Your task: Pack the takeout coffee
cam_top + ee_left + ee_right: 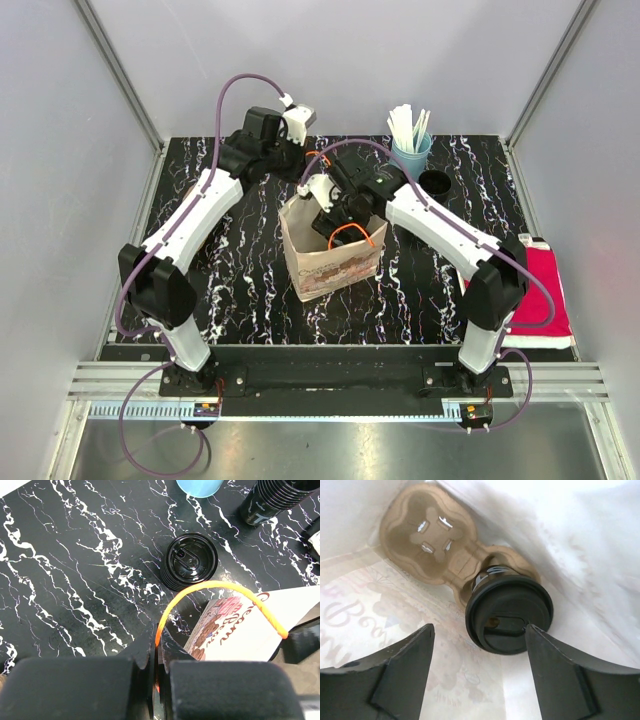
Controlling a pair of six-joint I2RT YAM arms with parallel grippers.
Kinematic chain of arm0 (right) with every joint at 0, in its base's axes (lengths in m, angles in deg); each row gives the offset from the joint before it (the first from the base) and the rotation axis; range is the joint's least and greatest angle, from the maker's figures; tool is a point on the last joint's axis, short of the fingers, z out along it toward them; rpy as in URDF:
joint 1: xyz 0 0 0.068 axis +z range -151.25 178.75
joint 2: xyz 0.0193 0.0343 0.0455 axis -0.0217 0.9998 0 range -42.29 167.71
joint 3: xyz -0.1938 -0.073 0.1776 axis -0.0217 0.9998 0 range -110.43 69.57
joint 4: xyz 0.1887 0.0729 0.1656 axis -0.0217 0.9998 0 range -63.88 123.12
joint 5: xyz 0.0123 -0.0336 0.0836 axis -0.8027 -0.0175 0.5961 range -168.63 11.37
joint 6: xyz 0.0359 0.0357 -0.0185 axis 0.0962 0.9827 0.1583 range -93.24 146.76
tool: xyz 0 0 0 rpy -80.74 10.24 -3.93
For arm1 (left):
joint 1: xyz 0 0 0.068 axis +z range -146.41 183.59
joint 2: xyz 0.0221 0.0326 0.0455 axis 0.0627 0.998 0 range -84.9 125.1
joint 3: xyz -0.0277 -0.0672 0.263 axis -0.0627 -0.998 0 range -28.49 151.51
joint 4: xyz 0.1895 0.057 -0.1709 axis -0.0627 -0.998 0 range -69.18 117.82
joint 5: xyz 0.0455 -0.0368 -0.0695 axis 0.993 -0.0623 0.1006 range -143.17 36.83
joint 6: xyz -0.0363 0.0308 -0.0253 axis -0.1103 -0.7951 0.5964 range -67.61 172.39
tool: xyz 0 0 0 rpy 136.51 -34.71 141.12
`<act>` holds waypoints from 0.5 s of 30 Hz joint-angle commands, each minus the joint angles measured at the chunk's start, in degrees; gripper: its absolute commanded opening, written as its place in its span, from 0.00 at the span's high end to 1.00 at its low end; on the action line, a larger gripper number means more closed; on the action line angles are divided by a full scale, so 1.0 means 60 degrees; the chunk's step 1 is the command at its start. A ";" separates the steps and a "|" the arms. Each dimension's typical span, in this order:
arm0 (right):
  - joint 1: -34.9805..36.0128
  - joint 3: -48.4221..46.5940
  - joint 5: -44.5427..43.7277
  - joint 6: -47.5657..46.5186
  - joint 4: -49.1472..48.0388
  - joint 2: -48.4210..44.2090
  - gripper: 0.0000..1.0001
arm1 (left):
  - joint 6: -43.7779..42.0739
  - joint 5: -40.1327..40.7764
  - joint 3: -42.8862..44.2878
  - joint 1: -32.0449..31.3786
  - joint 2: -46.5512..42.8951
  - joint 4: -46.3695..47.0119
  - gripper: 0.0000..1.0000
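**Fig. Bag loading, cup seated.** Nearest the lens, the fingers of the left gripper (156, 655) are pressed together on the orange handle (220, 586). Holding it this way likely keeps the bag's mouth up and open for the other arm.

The dark marbled surface (240, 280) carries everything.

At its centre stands the paper bag (330, 262), upright, with the right arm reaching down into it from above.

Inside, on the bag's floor, lies the moulded cup carrier (427, 545). One pocket is vacant and shows its cut tabs.

The coffee cup (509, 614), black-lidded, sits upright in the adjoining pocket. This is the task's object, and it is already within the bag.

The fingers of the right gripper (479, 645) stand wide apart, one on each side of the lid and above it. The cup appears to rest on its own in the carrier (whether the right-hand finger grazes the lid's rim cannot be told).

Outside the bag, a stack of black lids (190, 562) sits just beside its printed wall. A blue cup (410, 155) holding white sticks stands farther back, and a red cloth (540, 290) lies at the right edge, well apart.

Judged from this arrangement, the packing step is near complete. A straight upward withdrawal would best avoid catching the lid or the paper wall.
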 commanded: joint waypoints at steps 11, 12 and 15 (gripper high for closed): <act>0.0050 -0.1370 0.1103 -0.0176 0.0715 -0.1258 0.07 | -0.0068 -0.0259 0.0156 -0.0065 -0.0288 0.0380 0.91; 0.0064 -0.1400 0.1249 -0.0205 0.0773 -0.1316 0.05 | -0.0069 -0.0259 0.0156 -0.0050 -0.0303 0.0395 0.89; 0.0065 -0.1576 0.1543 -0.0337 0.0905 -0.1638 0.00 | -0.0083 -0.0245 0.0156 -0.0050 -0.0317 0.0380 0.87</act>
